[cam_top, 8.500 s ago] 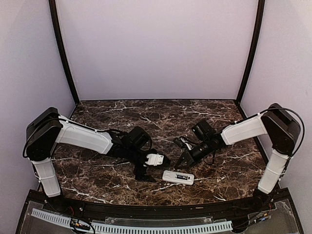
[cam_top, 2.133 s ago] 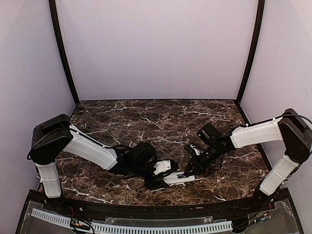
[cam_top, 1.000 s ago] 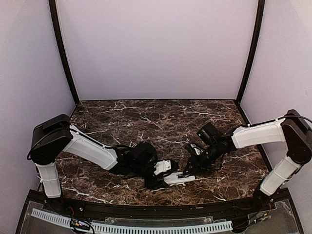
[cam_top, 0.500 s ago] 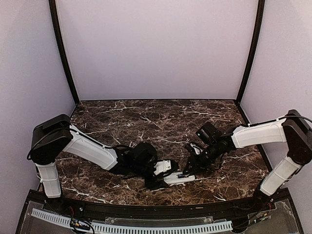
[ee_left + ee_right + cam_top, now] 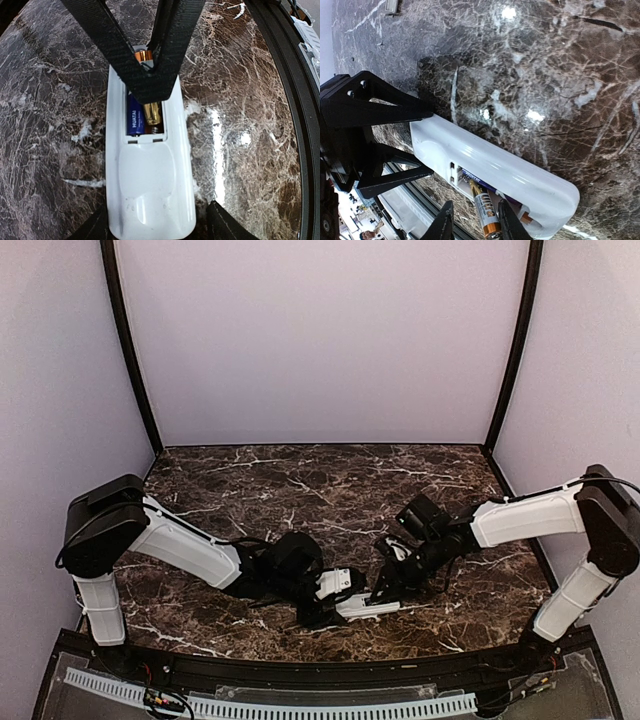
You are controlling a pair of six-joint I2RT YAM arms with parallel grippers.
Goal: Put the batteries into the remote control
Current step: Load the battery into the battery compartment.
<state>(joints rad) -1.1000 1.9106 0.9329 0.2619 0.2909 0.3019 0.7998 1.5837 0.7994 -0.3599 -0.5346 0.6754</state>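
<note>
The dark marble table (image 5: 250, 480) carries everything. The left arm (image 5: 185, 545) and the right arm (image 5: 525, 517) both reach in low and meet close to the table's near edge, about at its middle.

There the white remote control (image 5: 150, 190) lies flat with its plain back up. The left arm's jaws stand fairly wide and press on the two long sides of one end of the remote control, so they hold it in place.

The battery bay (image 5: 156, 131) is open at the other end. A blue battery (image 5: 134, 116) lies flat in one slot. In the slot beside it stands a gold-and-black battery (image 5: 484, 212), tilted: its lower end is inside the bay, and its upper end is loose between the right arm's jaws, above the far end of the remote control.
</note>
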